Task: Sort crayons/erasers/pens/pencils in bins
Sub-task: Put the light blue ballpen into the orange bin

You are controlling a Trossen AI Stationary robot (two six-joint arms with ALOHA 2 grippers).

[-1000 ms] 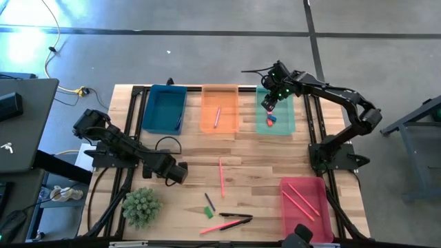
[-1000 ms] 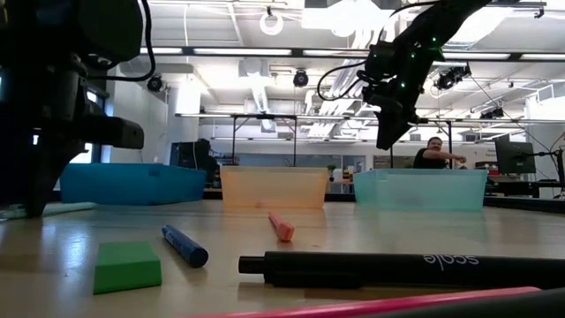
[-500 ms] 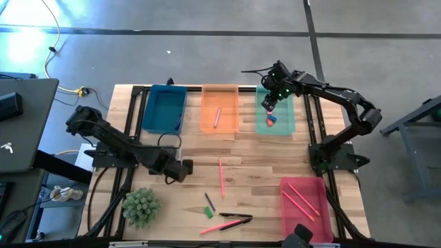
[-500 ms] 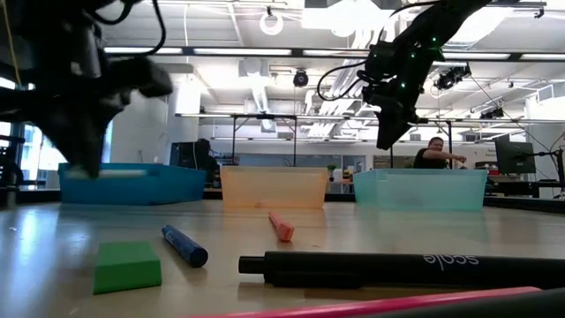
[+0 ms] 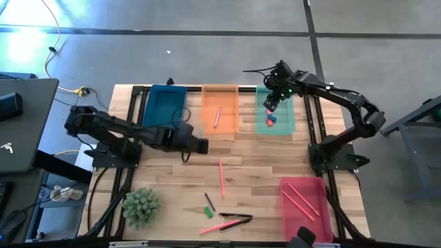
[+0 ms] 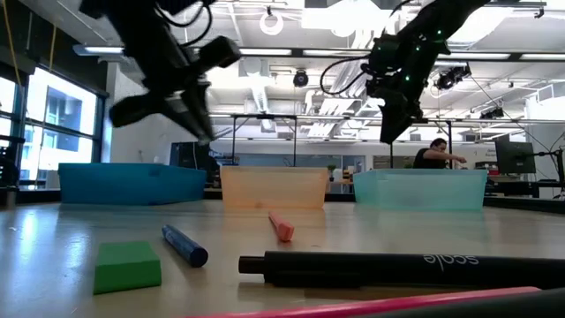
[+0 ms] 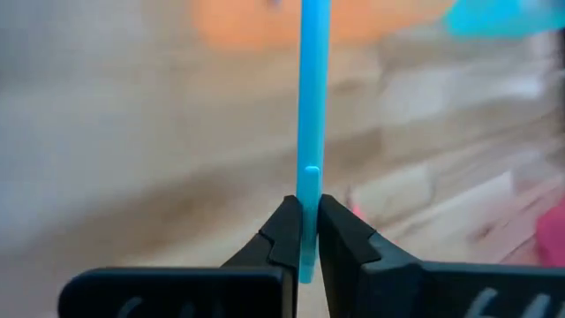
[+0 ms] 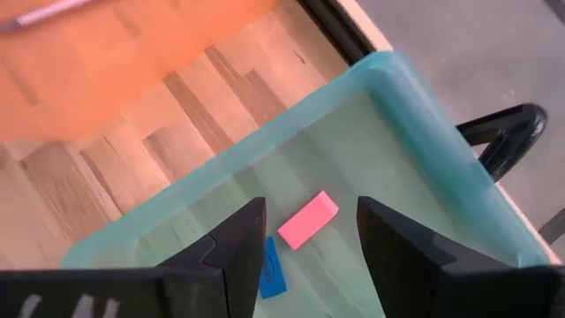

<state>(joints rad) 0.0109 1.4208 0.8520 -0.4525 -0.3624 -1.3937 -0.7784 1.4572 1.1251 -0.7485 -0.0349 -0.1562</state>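
Observation:
My left gripper (image 5: 200, 145) is in the air over the table's middle, near the orange bin (image 5: 220, 108), shut on a thin light-blue stick (image 7: 312, 88). My right gripper (image 5: 270, 105) hangs open and empty above the green bin (image 5: 279, 117), where a pink eraser (image 8: 307, 219) and a blue eraser (image 8: 272, 268) lie flat on the bottom. The blue bin (image 5: 165, 109) stands far left and the red-pink bin (image 5: 303, 200) near right, with pink sticks in it. A green eraser (image 5: 207, 212) lies flat on the table near the front. My left gripper pinches the light-blue stick near its one end (image 7: 308, 231) between its two fingers. The stick runs on forward past the fingertips, along the fingers. It is lifted clear of the table.
A pink stick (image 5: 222, 177), a dark blue crayon (image 5: 209, 202), a black pen (image 5: 236, 216) and a pink pen (image 5: 222, 226) lie on the table's near middle. A green plant (image 5: 141, 207) stands near left. The orange bin holds a pink stick (image 5: 217, 116).
My left gripper has risen from the table's near left and swung toward the far edge and right, toward the orange bin, carrying the light-blue stick up clear of the table.

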